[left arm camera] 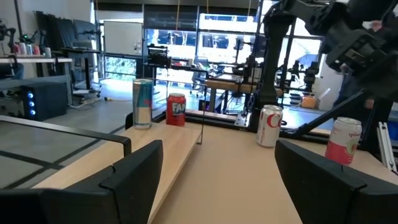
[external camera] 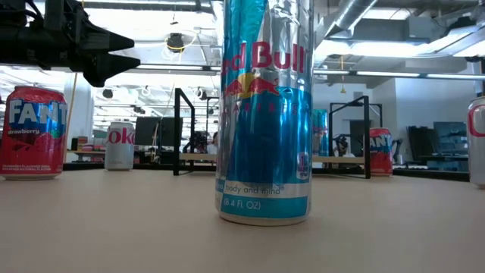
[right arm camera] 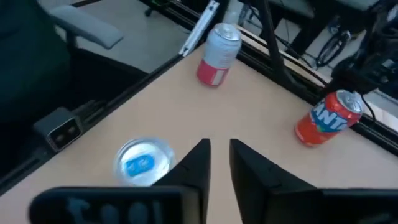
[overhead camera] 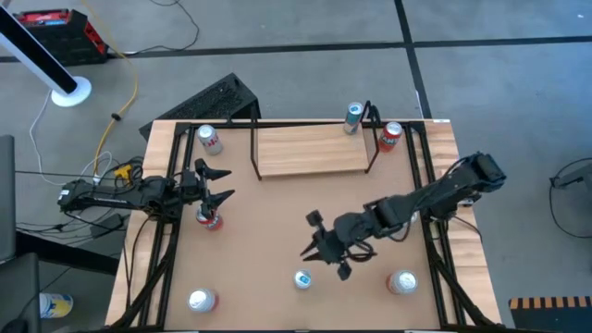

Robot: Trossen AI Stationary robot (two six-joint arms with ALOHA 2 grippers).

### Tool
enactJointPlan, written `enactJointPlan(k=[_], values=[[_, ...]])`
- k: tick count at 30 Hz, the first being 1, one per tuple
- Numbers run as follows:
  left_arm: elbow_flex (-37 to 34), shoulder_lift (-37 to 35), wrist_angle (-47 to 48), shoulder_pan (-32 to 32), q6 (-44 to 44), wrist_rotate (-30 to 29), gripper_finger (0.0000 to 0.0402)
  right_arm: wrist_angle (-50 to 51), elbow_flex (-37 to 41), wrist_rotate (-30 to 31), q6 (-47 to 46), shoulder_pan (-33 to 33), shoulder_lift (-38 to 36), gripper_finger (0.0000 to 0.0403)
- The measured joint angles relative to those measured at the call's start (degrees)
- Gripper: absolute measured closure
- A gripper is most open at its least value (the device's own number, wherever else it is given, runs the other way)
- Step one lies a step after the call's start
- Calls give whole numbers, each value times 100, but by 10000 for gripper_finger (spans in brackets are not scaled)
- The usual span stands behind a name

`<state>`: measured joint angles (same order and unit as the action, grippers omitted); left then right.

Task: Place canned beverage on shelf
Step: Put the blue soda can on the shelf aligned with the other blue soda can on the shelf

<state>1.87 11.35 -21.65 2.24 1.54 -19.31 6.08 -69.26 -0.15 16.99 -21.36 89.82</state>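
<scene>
Two arms reach over the table: the right gripper, its fingers a narrow slit apart and holding nothing, hangs just beside and above the blue can, which stands upright on the tabletop near the front edge, well apart from the shelf. Left of the shelf's front, the left gripper waits with fingers wide and empty near a red can. The shelf holds one can.

left end effector open, right end effector narrow
</scene>
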Motion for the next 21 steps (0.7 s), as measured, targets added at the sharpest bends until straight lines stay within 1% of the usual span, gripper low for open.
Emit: enactJointPlan(k=[2, 7, 12, 13, 16, 21], values=[[0, 0, -2, 0, 0, 2, 107, 289, -224, -137, -202, 29, 112, 290], [0, 0, -3, 0, -47, 2, 107, 858, -799, -1046, -643, 138, 456, 215], [2, 0, -61, 0, -316, 6, 107, 1132, -1202, -1133, -1082, 98, 727, 138], [2, 0, -59, 0, -377, 7, 107, 1165, -1247, -1097, -1160, 65, 791, 127], [2, 0, -49, -1, -491, 65, 107, 1180, -1384, -741, -1325, -112, 991, 100], [2, 0, 122, -2, -450, 508, 107, 1441, -1567, 164, -1698, -468, 1302, 75]])
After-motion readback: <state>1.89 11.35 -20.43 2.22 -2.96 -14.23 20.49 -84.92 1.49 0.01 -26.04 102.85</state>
